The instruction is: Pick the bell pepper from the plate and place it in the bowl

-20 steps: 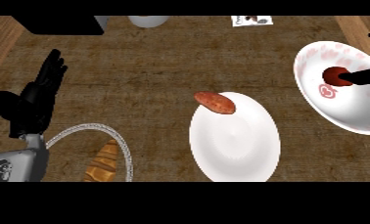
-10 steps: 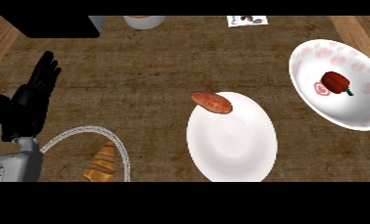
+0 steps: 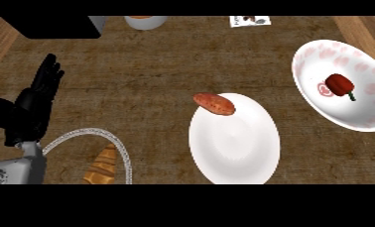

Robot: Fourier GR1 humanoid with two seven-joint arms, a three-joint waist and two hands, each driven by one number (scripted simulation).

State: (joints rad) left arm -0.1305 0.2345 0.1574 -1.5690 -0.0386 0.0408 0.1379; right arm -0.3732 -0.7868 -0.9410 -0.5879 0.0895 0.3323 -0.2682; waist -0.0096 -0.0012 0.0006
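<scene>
Resting at L edge: left robot hand (image 3: 33,104), fingers (image 3: 49,75) straight up (holds nothing); bell pepper (image 3: 339,84) in bowl (image 3: 344,114).

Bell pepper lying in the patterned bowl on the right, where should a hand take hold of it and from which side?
Grip the bell pepper across its rounded red body, coming down from above. It lies on its side with the green stem pointing toward the view's lower right. The walls of the bowl would likely block a sideways approach.
</scene>
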